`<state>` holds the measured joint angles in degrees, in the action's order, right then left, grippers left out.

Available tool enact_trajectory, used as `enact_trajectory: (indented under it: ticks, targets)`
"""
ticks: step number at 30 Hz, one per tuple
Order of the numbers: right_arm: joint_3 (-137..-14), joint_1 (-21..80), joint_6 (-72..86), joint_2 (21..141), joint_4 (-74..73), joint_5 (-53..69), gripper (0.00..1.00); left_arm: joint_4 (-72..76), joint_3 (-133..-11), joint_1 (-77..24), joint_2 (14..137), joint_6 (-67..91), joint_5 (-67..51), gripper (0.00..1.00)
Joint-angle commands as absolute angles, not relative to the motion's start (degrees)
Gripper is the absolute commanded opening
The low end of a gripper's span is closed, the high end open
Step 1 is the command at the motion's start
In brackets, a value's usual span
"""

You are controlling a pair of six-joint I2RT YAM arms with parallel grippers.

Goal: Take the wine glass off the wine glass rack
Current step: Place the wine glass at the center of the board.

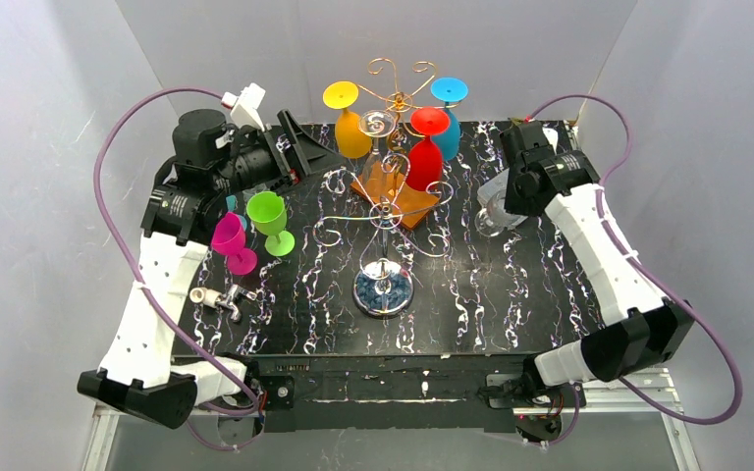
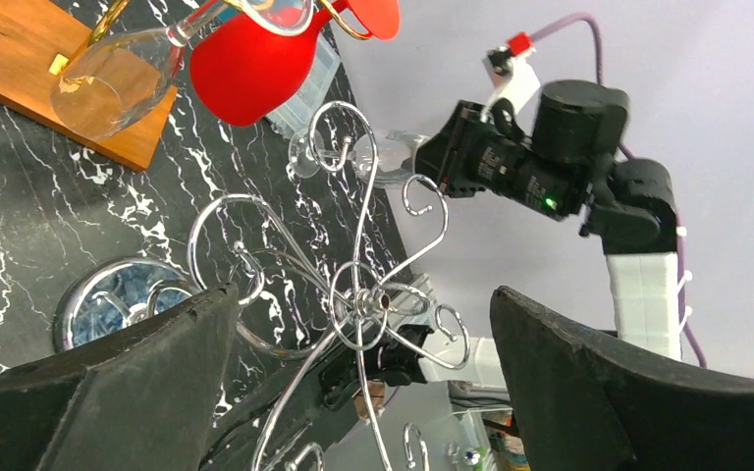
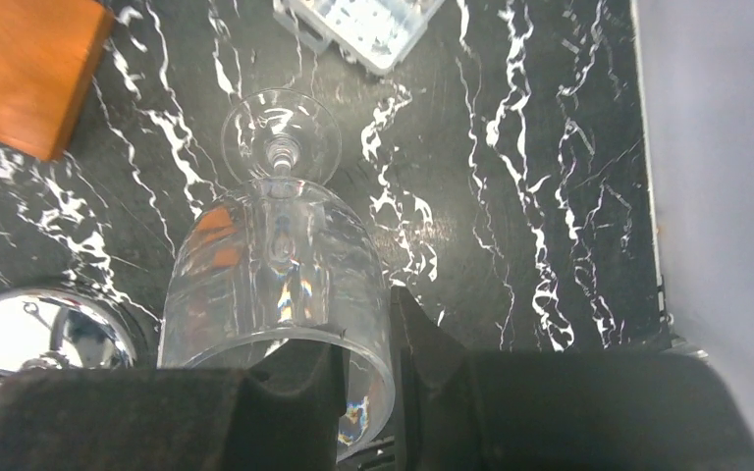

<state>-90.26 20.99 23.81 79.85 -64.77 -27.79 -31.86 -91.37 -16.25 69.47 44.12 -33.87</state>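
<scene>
One wine glass is rim-pinched in my right gripper, left gripper spread; I judge we're placing: next seat its foot, release.

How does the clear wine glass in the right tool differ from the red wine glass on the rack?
The clear wine glass is see-through, foot down, rim pinched by the right tool; the red wine glass is opaque, hanging foot up from the rack. Both are stemmed.

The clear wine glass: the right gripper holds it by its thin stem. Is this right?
No. The right gripper holds the clear wine glass by the rim of its bowl, one finger inside and one outside, not by the stem. The right wrist view shows this.
</scene>
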Motion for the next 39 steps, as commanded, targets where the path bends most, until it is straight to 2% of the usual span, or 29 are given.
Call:
enact_trajectory:
  ticks: [1, 8, 29, 35, 39]
  targets:
    - [-88.35, 19.26, 23.95, 82.36, -64.52, -24.29, 0.01, -33.13, -90.2, -16.44, 66.32, 40.32, -34.01, 0.99]
    - [-84.97, 16.08, 22.37, 85.98, -62.09, -19.41, 0.01, -33.0, -88.92, -16.41, 65.49, 39.27, -34.85, 0.99]
    - [-86.53, 13.48, 19.89, 94.0, -62.98, -16.84, 0.02, -33.11, -87.58, -16.38, 65.32, 37.47, -35.99, 0.99]
    - [-89.03, 13.53, 19.93, 94.02, -64.06, -17.21, 0.26, -33.31, -87.63, -16.36, 65.89, 37.27, -35.74, 0.99]
    - [-92.35, 13.54, 19.95, 93.7, -65.2, -17.41, 0.35, -33.46, -88.23, -16.42, 66.63, 37.18, -35.76, 0.99]
